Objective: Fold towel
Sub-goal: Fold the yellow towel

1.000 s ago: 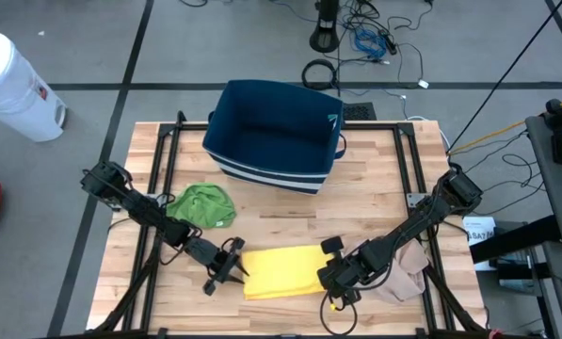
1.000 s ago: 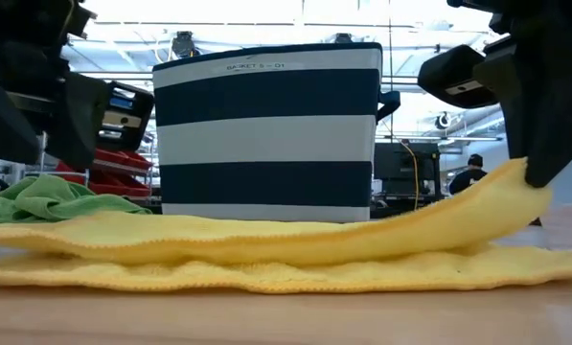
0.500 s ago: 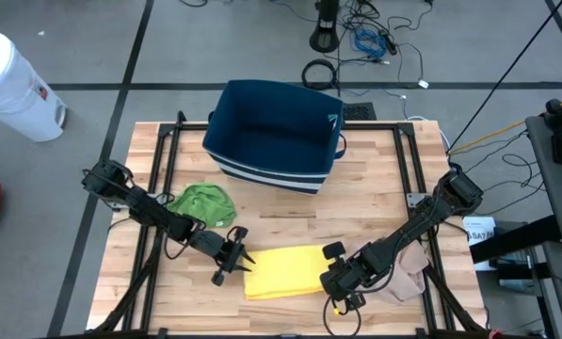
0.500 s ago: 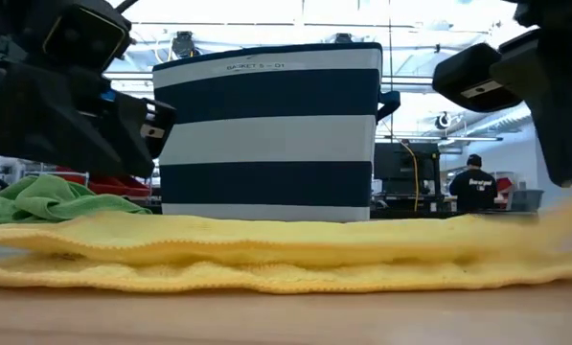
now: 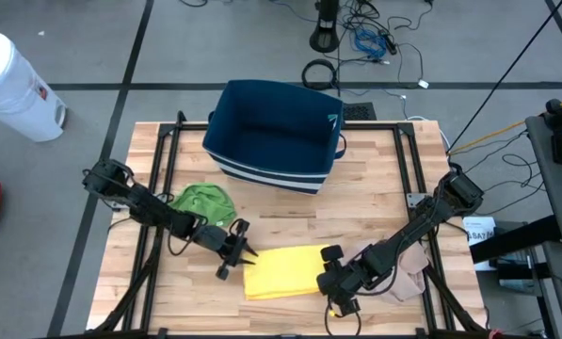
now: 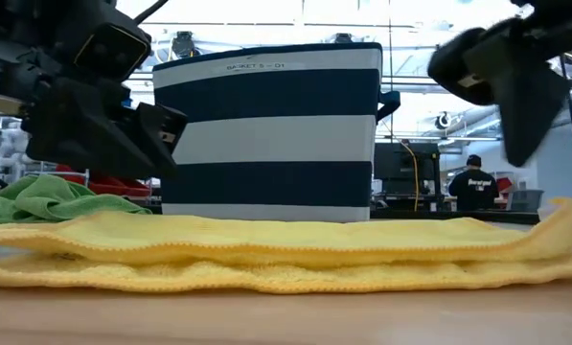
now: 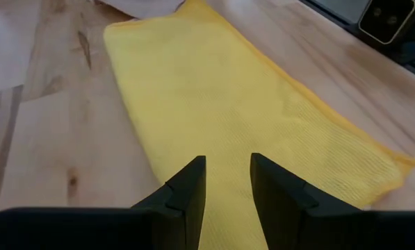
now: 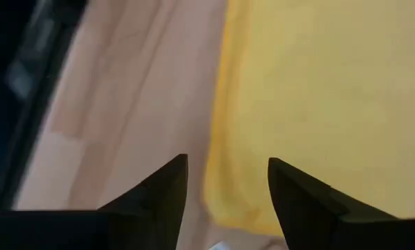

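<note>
**Right gripper lets the folded edge drop**

The yellow towel now lies flat in two layers on the near part of the bench, in front of the striped basket. A second ago the right gripper was pinching the towel's right end and holding it raised off the lower layer; it has since let go, and in the low view that end has settled onto the layer beneath, its edge curling up only slightly. One fold looks done; whether another is wanted, the task sentence does not say.

The right gripper hovers over the towel's right end, its fingers spread apart with nothing between them, the yellow edge directly below. Its arm reaches in low from the bench's right side, past a beige cloth.

The left gripper has drawn from off the towel's left edge toward its far left corner. It sits just beside that corner, pointing along the towel, its fingers parted and empty. A green cloth lies behind it.
</note>
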`<move>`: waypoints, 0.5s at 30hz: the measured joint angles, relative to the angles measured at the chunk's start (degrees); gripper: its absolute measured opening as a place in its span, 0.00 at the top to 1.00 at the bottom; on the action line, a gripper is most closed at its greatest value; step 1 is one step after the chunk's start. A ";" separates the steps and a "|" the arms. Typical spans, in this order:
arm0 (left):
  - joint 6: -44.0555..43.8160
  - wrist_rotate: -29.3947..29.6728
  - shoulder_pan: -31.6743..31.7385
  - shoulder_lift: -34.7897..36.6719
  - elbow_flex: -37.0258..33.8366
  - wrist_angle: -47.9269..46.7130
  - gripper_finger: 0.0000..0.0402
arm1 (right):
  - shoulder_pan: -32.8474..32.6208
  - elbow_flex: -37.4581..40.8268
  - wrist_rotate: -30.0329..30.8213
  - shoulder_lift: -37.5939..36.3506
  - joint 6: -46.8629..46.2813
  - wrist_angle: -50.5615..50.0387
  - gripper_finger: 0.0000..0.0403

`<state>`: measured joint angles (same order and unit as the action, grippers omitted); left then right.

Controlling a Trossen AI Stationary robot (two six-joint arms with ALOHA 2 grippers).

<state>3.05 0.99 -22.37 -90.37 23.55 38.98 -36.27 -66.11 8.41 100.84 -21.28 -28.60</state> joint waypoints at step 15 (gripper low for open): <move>-1.33 0.02 0.55 0.00 0.00 0.05 0.70 | 0.83 5.64 1.94 0.07 -1.75 4.21 0.59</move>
<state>1.72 1.02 -21.82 -90.37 23.55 39.03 -35.44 -60.47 10.34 100.90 -23.03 -24.39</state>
